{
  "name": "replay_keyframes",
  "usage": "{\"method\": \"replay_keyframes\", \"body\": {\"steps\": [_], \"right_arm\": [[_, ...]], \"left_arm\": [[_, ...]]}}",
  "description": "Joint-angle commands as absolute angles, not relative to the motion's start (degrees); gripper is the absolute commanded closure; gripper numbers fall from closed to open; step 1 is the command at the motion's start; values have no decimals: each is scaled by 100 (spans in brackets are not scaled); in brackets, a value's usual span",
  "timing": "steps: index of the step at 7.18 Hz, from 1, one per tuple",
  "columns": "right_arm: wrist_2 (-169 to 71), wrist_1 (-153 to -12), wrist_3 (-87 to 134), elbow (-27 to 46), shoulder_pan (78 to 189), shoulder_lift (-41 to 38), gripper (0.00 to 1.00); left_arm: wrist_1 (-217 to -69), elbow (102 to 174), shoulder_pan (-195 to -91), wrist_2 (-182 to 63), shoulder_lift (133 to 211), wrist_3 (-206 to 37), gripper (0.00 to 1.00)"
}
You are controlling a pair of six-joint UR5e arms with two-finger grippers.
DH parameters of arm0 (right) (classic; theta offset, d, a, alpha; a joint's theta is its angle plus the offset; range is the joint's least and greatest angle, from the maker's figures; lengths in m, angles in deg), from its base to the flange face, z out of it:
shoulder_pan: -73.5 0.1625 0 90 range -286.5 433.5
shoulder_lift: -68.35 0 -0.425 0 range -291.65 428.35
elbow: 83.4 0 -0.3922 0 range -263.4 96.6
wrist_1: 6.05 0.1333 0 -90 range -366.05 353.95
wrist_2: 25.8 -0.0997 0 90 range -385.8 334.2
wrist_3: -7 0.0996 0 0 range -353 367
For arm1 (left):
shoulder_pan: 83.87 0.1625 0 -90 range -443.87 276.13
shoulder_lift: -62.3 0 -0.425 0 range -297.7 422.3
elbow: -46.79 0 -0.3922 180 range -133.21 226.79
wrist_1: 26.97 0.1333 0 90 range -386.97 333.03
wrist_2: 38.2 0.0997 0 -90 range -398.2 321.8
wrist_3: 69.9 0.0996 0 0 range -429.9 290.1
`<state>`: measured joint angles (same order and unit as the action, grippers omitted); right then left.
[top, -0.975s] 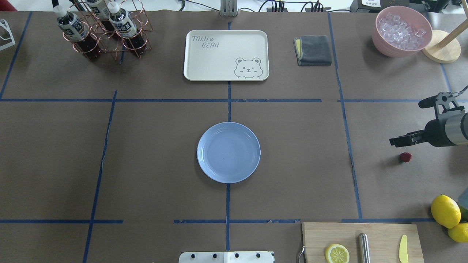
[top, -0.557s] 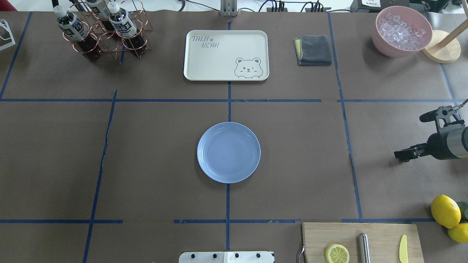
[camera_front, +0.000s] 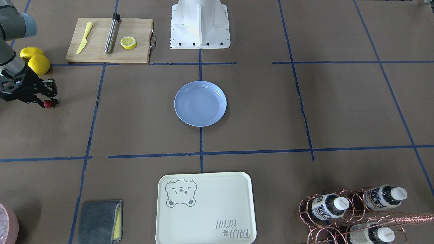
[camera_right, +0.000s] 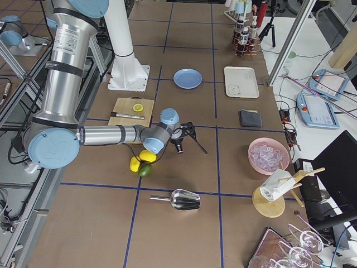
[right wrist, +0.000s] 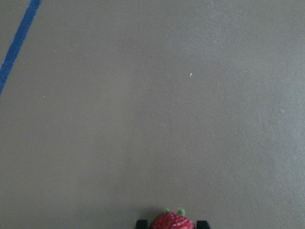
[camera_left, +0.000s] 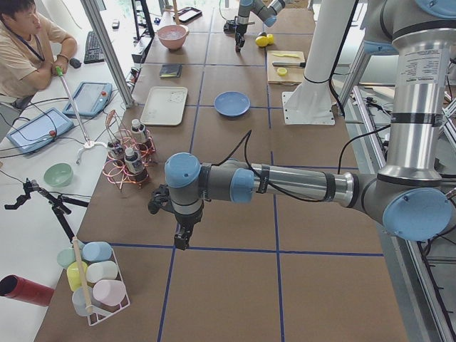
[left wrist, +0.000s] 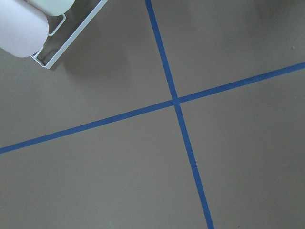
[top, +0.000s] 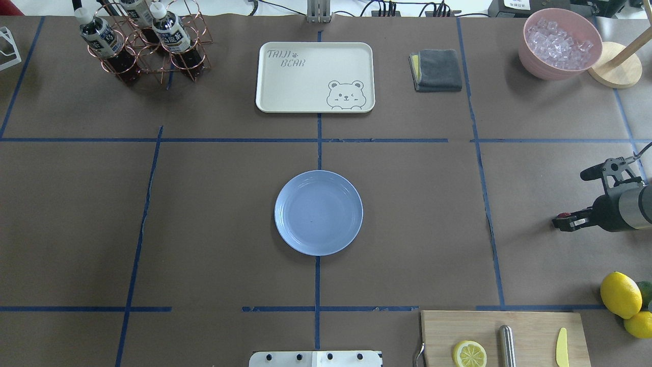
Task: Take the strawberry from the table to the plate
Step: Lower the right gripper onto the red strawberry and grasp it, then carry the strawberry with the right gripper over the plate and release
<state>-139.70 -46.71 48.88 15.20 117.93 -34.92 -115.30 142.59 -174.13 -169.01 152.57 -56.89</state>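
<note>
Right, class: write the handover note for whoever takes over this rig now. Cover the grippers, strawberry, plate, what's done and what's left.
Right gripper: low at the right end of the table, fingers on either side of the strawberry; whether they are shut on it yet cannot be told.
Left gripper: over bare paper at the left end; open or shut cannot be told.
Plate: empty, mid-table.
Done: reach; whether the grasp is complete cannot be told.
Left: lift, carry to the plate, release.

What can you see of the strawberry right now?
The strawberry is tiny and dark red, with pale seed dots and green leaf tips. It is low at the table, far out on the robot's right of the plate, between the right gripper fingertips. Whether they are shut on it yet, and whether it touches the paper, is unclear.
</note>
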Motion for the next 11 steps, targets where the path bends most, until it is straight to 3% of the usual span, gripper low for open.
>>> {"method": "replay_keyframes", "body": {"steps": [1, 3, 6, 7, 9, 11], "right_arm": [[-13900, -4753, 4937, 1679, 11744, -3143, 100], [-13857, -5626, 5722, 1871, 11544, -2040, 100], [-13201, -8357, 6823, 1856, 10685, 552, 100], [-12736, -8888, 7114, 1690, 10359, 1178, 100], [-12111, -8902, 7782, 517, 9787, 2347, 100], [-11774, -8893, 7995, 46, 9443, 2608, 100]], "left_arm": [[-11530, 14267, -17413, -16907, 15257, -5689, 0], [-11530, 14267, -17413, -16907, 15257, -5689, 0], [-11557, 14294, -17413, -16907, 15257, -5689, 0], [-11557, 14320, -17413, -16907, 15257, -5689, 0], [-11557, 14329, -17413, -17047, 15257, -5680, 0], [-11565, 14320, -17413, -17074, 15265, -5680, 0]]}}
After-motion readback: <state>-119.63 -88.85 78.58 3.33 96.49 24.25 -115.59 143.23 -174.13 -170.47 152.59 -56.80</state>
